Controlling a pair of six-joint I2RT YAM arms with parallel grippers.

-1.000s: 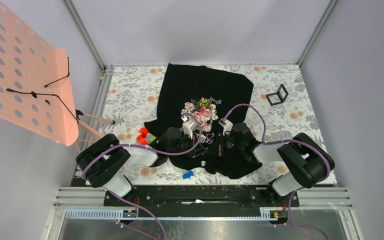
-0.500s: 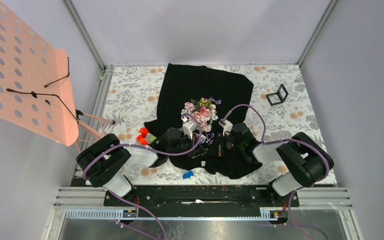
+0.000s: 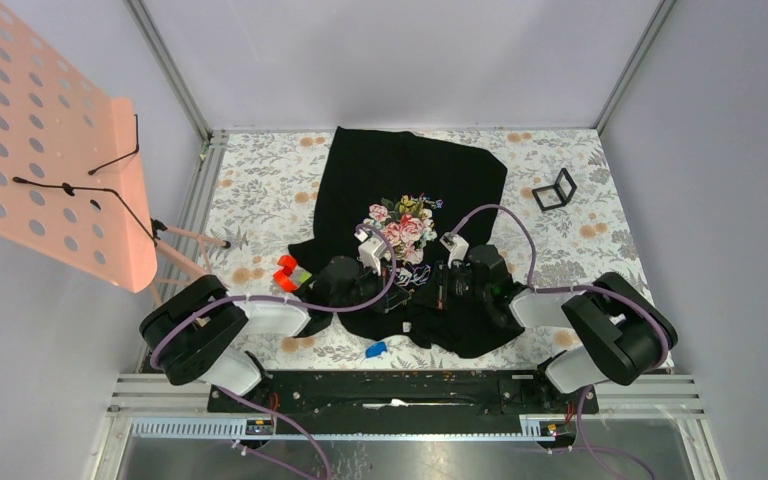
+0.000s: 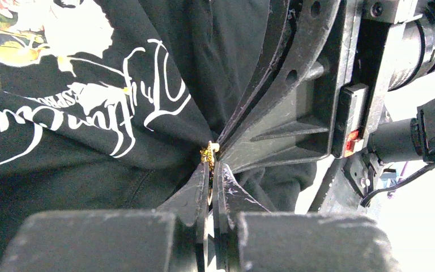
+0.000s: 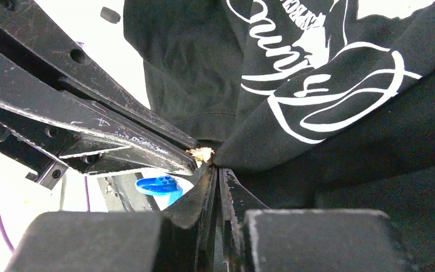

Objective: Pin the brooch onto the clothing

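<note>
The black T-shirt [image 3: 415, 175] with pink roses and white script lies on the table, its lower part bunched up. Both grippers meet on that bunched part. My left gripper [image 4: 210, 161] is shut on the tiny golden brooch [image 4: 208, 153], which sticks out at its tips against a fold of the shirt [image 4: 62, 170]. My right gripper [image 5: 215, 169] is shut, with a shirt fold [image 5: 317, 130] pinched at its tips. The brooch [image 5: 201, 153] sits just left of them, tip to tip. In the top view the brooch is a tiny golden spot between the grippers.
A small blue piece [image 3: 375, 349] lies near the front edge and also shows in the right wrist view [image 5: 158, 187]. Red and green blocks [image 3: 290, 272] sit left of the shirt. A black frame stand [image 3: 556, 189] is at the back right, a pink perforated board [image 3: 50, 140] at the left.
Both arms have shifted slightly, the left wrist a little left and back. The gripper tips stay together on the shirt's bunched lower part.
</note>
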